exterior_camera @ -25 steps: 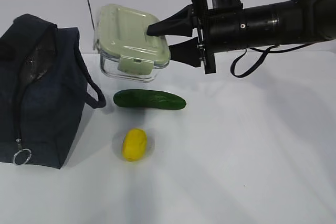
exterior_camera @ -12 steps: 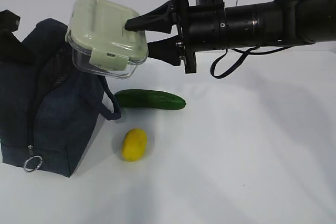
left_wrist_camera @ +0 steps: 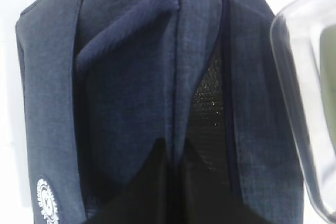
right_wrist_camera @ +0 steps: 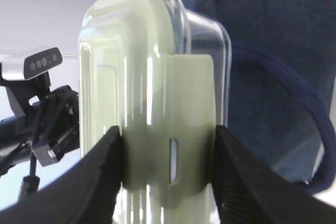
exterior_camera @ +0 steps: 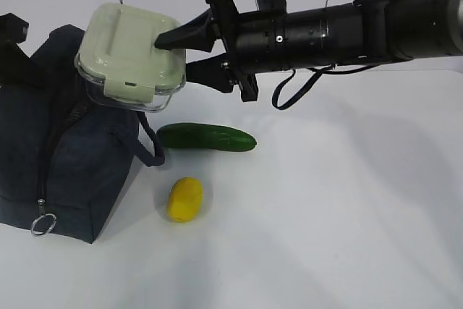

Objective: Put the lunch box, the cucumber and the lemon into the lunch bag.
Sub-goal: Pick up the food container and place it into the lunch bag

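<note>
Lunch box (exterior_camera: pixel 130 56): clear glass body, pale sage-green snap lid; held in the air, tilted, above the right upper edge of the lunch bag, clear of the table. Its glass corner shows at the right edge of the left wrist view (left_wrist_camera: pixel 304 103).

Right gripper (exterior_camera: pixel 173 53): fingers (right_wrist_camera: pixel 100 182) part-way apart and closed on the lunch box, one on the lid, the other on the underside, pressing either side of a lid clasp.

Lunch bag (exterior_camera: pixel 65 157): dark navy fabric, standing on the table at left, top parted, loop handle hanging on its right side, metal ring pull (exterior_camera: pixel 43 223) low on the front. A round white logo (left_wrist_camera: pixel 46 199) shows on one side.

Left gripper (left_wrist_camera: pixel 168 153): fingers drawn together, pinching the bag's fabric at the opening.

Cucumber (exterior_camera: pixel 206 137): dark green, lying flat on the table just right of the bag.

Lemon (exterior_camera: pixel 184 199): yellow, on the table in front of the cucumber, apart from it.

Table (exterior_camera: pixel 340 222): white.
</note>
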